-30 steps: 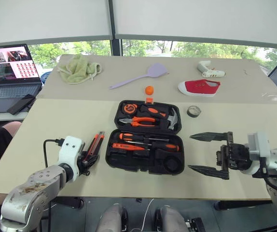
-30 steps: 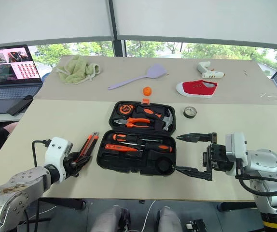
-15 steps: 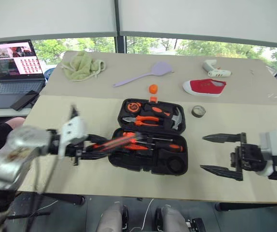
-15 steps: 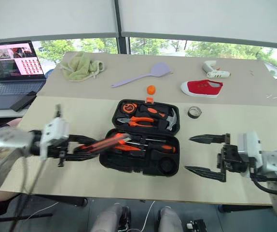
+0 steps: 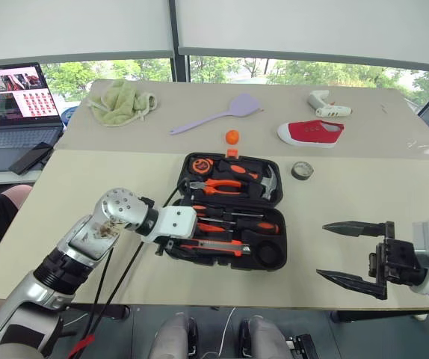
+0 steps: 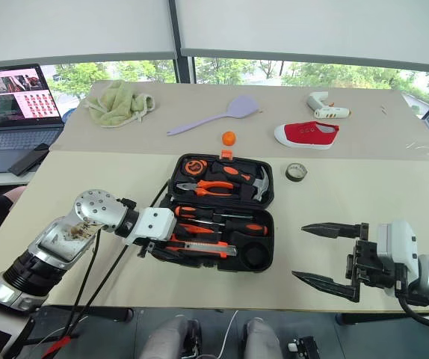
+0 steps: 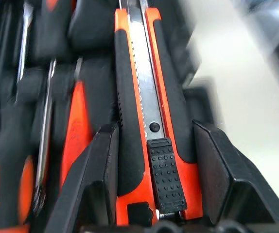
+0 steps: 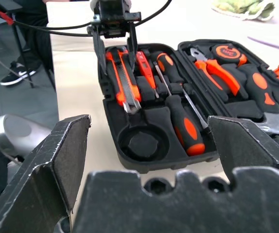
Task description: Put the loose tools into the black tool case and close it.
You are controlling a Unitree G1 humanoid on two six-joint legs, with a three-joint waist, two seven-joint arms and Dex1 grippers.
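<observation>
since a second ago the left gripper [image 5: 171, 241] has swung in from the bare table left of the case to its front left corner, carrying the utility knife [image 5: 213, 244] with it; the right gripper has drawn back a little toward the table's near right edge.

at far left an open laptop [image 5: 11, 105] sits with a dark phone [image 5: 32, 158] at its corner, and behind run white blinds over windows full of green trees. a green towel [image 5: 122, 102] lies bunched on the far table, then a lilac spatula [image 5: 213, 117] and a small orange ball [image 5: 232, 137].

the left gripper is closed about the knife's slider end, its fingers [image 7: 98, 179] flanking the handle, and the knife lies along the front row of the black tool case [image 5: 231, 210]. the case lies open on the pale near table, with two screwdrivers [image 5: 237, 221] in the near half, pliers [image 5: 216, 187] and a hammer [image 5: 269, 182] in the far half, and a round slot [image 8: 140, 144] vacant.

right of the case a dark tape roll [image 5: 300, 170] lies loose on the table. beyond it are a red shoe [image 5: 310, 132] and a white glue gun [image 5: 326, 105]. the right gripper [image 5: 353, 251] hangs wide open and holds nothing, well apart from the case.
</observation>
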